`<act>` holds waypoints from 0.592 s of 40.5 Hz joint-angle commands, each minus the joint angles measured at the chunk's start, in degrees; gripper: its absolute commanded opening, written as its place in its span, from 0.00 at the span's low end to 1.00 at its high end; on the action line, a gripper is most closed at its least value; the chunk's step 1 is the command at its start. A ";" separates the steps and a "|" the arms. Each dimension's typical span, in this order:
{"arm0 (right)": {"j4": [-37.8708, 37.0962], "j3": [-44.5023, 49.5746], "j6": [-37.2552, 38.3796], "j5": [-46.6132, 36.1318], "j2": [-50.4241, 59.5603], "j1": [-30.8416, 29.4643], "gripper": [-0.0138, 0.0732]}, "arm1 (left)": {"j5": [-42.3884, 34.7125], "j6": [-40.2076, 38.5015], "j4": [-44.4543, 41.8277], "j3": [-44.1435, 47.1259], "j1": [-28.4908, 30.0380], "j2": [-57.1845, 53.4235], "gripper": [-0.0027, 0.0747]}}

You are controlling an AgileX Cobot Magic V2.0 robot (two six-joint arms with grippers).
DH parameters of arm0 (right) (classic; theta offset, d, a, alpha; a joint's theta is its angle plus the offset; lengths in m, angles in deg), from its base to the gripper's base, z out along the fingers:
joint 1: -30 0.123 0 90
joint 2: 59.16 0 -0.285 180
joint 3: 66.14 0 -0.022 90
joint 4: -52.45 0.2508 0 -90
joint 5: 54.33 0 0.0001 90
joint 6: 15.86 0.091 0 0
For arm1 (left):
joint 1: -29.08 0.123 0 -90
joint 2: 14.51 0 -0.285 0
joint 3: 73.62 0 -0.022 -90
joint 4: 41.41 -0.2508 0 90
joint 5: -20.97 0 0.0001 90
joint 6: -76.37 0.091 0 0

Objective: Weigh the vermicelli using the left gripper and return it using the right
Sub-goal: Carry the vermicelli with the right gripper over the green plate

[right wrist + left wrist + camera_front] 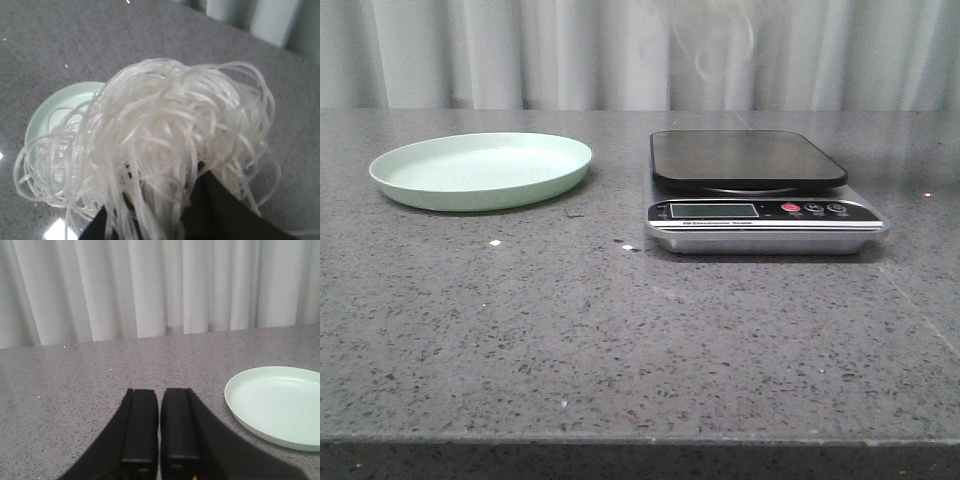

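The vermicelli, a fluffy whitish tangle of thin strands, hangs in my right gripper, which is shut on it. Strands drape over the black fingers and hide their tips. The bundle is in the air above the scale. In the front view only a few faint strands show at the top edge, above the scale. My left gripper is shut with nothing in it, low over the table beside the plate. Neither gripper itself shows in the front view.
The pale green plate lies empty at the left of the grey speckled table. The scale's black platform is bare, and its display faces the front. A few small white crumbs lie between them. White curtains hang behind.
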 commanded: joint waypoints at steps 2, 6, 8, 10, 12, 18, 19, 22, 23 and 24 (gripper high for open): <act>2.86 -7.29 -1.88 -3.33 -0.42 3.97 0.33 | -4.21 -0.51 0.70 -1.56 -0.48 0.21 0.21; 2.91 -10.85 -1.88 -3.75 -4.57 7.51 0.33 | -4.21 -0.51 0.70 -1.56 -0.48 0.21 0.21; 2.91 -12.26 -1.88 -3.92 -6.74 9.12 0.33 | -4.21 -0.51 0.70 -1.56 -0.48 0.21 0.21; 2.93 -13.34 -1.88 -4.17 -8.66 10.42 0.33 | -4.21 -0.51 0.70 -1.56 -0.48 0.21 0.21; 2.99 -14.35 -1.88 -4.77 -10.88 12.01 0.33 | -4.21 -0.51 0.70 -1.56 -0.48 0.21 0.21; 2.99 -15.14 -1.88 -7.52 -17.02 14.91 0.33 | -4.21 -0.51 0.70 -1.56 -0.48 0.21 0.21; 2.99 -15.14 -1.88 -7.87 -18.05 15.26 0.33 | -4.21 -0.51 0.70 -1.56 -0.48 0.21 0.21; 3.07 -15.14 -1.88 -8.07 -20.41 16.01 0.33 | -4.21 -0.51 0.70 -1.56 -0.48 0.21 0.21; 3.06 -15.14 -1.88 -8.22 -21.25 16.23 0.33 | -4.21 -0.51 0.70 -1.56 -0.48 0.21 0.21; 3.14 -15.14 -1.88 -8.32 -21.85 16.44 0.33 | -4.21 -0.51 0.70 -1.56 -0.48 0.21 0.21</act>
